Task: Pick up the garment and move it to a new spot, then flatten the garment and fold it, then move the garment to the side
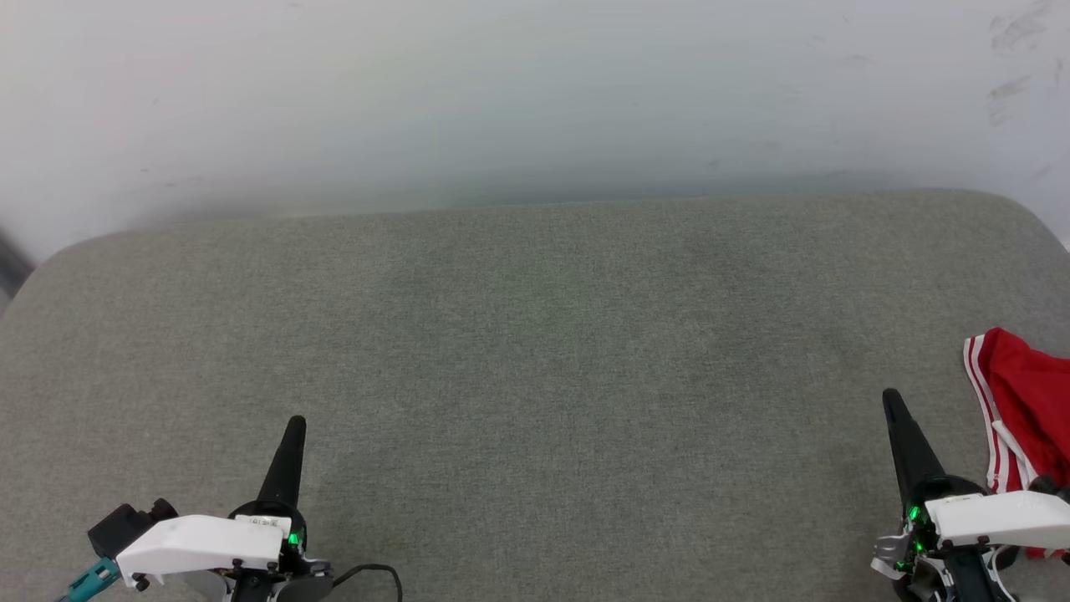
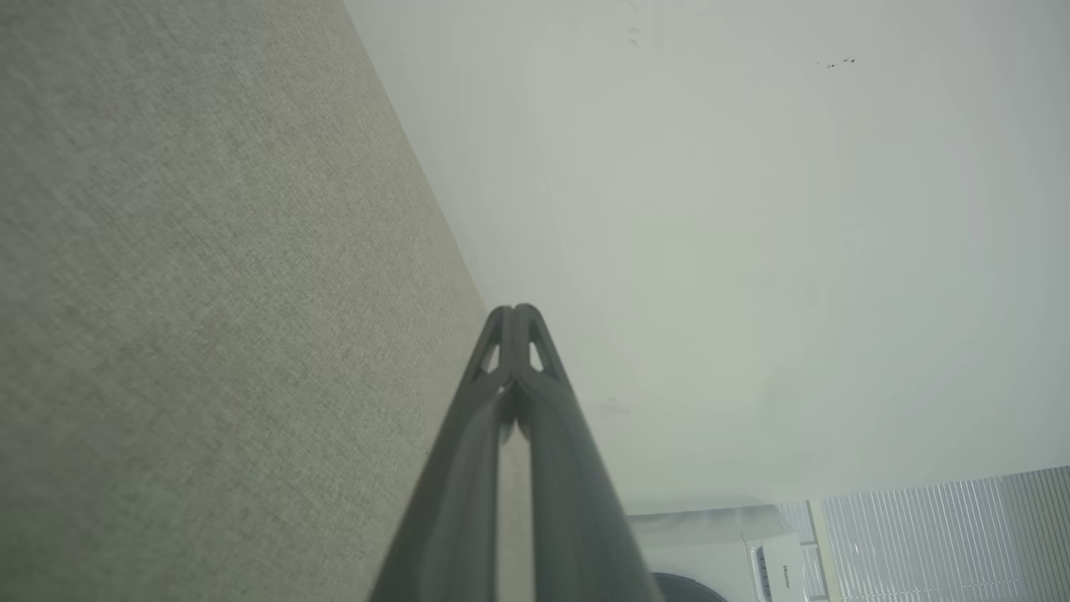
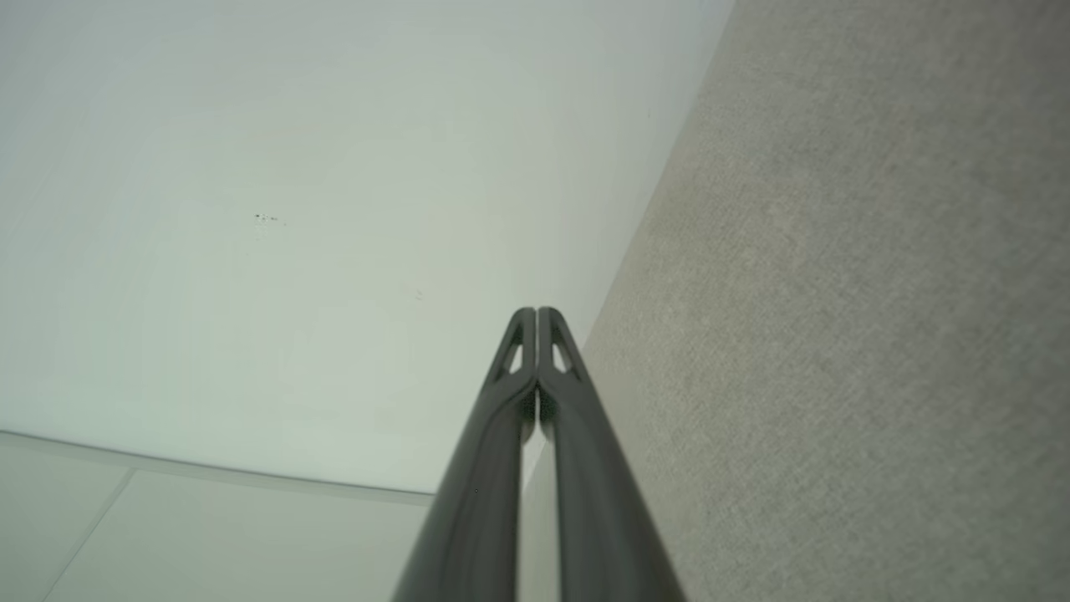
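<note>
- The table [image 1: 535, 351] is the biggest thing in the head view: a broad top covered in grey cloth, with rounded far corners, running from one side to the other.
- A pale wall [image 1: 535, 84] rises behind the table's far edge, with a few faint dark scuffs near its upper right.
- The garment [image 1: 1032, 401] lies bunched on the table at the far right of the head view, cut off by the picture's edge. It is red cloth with a band of red and white stripes along its left border. It sits just beside the right arm's white wrist housing, which covers its lower part.
- The right gripper [image 1: 891, 398] is at the lower right, pointing up the picture, its dark fingers clenched together on nothing. Their tip stands apart from the garment, to its left. The right wrist view shows the same pair [image 3: 536, 314] pressed tip to tip.
- The left gripper [image 1: 296, 423] is at the lower left, well apart from the garment, likewise clenched and empty; the left wrist view [image 2: 516, 313] shows its tips meeting.
- A thin black cable [image 1: 372, 572] curls on the table just beside the left wrist.
</note>
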Tool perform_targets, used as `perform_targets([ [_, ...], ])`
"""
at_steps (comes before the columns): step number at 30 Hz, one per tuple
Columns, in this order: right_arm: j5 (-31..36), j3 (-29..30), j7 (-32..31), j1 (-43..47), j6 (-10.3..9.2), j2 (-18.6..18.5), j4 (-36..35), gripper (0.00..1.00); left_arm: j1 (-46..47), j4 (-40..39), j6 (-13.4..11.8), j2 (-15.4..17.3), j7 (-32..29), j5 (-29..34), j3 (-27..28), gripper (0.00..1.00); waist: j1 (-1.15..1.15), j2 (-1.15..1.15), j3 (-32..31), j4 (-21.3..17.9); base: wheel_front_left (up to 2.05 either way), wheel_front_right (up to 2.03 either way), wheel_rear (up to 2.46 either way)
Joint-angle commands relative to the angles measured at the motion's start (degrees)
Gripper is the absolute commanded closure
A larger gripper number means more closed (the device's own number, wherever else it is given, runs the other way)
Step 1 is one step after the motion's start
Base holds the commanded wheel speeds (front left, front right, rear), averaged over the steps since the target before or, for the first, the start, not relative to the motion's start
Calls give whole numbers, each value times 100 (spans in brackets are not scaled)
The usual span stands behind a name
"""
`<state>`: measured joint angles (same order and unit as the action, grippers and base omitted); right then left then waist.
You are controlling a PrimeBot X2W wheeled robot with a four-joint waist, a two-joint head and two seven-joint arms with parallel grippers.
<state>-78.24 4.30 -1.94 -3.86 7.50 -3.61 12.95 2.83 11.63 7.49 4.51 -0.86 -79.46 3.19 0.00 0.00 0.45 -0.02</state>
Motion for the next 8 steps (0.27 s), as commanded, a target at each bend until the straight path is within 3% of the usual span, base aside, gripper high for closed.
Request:
perform_targets([
  [1, -132, 16, -25, -136, -1, -21, -17, 100, 128, 7, -1, 5, -36, -115, 30, 100, 0, 0, -1, 0, 0, 0, 0],
  [8, -450, 44, -113, -158, -1, -14, 14, 100, 171, 59, -1, -3, -126, -427, 52, 100, 0, 0, -6, 1, 0, 0, 0],
])
